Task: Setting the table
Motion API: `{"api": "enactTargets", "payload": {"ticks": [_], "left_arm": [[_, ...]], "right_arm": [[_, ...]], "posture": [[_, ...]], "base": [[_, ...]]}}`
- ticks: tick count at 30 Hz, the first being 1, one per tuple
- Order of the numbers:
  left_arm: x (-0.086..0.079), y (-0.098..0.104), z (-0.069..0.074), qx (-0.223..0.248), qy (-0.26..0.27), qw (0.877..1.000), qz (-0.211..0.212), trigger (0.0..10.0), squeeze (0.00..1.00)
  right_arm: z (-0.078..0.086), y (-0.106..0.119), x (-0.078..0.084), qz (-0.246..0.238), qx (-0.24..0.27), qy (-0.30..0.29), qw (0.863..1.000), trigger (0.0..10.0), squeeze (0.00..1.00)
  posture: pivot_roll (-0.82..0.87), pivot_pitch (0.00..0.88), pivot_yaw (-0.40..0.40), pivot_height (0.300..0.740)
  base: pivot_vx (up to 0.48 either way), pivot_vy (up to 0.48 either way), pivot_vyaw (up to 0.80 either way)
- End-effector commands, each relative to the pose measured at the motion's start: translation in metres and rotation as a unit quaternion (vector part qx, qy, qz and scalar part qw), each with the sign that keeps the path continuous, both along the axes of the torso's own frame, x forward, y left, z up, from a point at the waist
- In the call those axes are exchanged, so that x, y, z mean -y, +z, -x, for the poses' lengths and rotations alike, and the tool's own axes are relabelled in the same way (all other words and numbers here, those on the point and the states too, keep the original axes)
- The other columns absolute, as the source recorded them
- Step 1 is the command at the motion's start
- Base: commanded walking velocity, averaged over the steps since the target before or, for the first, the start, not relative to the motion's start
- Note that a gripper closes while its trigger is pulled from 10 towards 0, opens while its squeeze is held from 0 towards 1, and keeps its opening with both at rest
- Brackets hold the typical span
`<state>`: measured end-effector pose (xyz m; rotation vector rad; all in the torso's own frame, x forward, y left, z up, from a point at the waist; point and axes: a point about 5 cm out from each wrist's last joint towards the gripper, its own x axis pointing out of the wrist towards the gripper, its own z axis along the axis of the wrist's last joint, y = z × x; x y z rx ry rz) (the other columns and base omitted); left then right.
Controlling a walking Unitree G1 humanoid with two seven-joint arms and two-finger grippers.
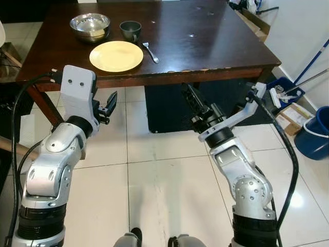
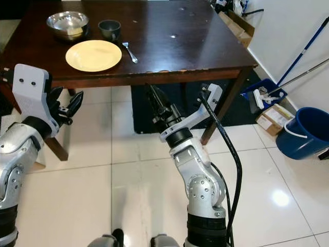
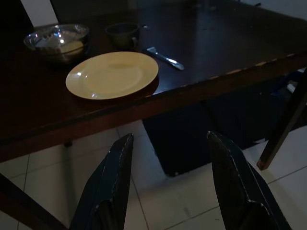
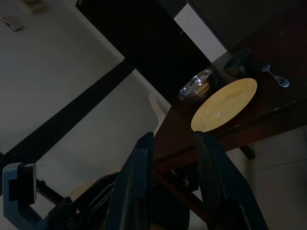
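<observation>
Before the dark table (image 1: 205, 46), left end effector (image 3: 170, 177) spread, seemingly empty.

On the table (image 1: 216, 41), bowl (image 1: 90, 25) and cup (image 1: 130, 29) behind plate (image 1: 116, 55), probably fork (image 1: 150, 52) right.

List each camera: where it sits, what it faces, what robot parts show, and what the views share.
Left eye, head: down at table, both arms.
Right eye, head: same scene.
Left wrist: along left gripper, open, toward yellow plate.
Right wrist: along right gripper, open, facing sideways, left arm beyond.
Shared: plate, steel bowl, cup, fork.
</observation>
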<state>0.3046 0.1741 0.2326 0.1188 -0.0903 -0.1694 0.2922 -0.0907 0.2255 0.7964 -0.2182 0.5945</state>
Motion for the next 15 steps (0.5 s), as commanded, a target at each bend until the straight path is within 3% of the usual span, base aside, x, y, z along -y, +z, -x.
{"api": "enactTargets", "payload": {"ticks": [1, 8, 15], "left_arm": [[-0.0028, -0.0027, -0.0006, -0.004, 0.008, 1.000, -0.002, 10.0, 0.00], [-0.0063, -0.0051, -0.0021, -0.006, 0.028, 1.000, -0.001, 10.0, 0.00], [-0.0033, -0.0074, -0.0036, -0.010, 0.028, 1.000, 0.008, 10.0, 0.00]], "right_arm": [[-0.0006, -0.0014, 0.0005, 0.002, -0.001, -0.003, 1.000, 10.0, 0.00], [-0.0047, -0.0026, 0.0052, 0.036, 0.002, -0.034, 0.999, 10.0, 0.00], [-0.0051, -0.0002, 0.0072, 0.052, 0.016, -0.025, 0.998, 10.0, 0.00]], "posture": [[-0.02, 0.053, 0.020, 0.740], [-0.02, 0.055, 0.021, 0.740], [-0.02, 0.055, 0.020, 0.740]], "base": [[0.000, 0.000, 0.74], [0.000, 0.000, 0.76], [0.000, 0.000, 0.71]]}}
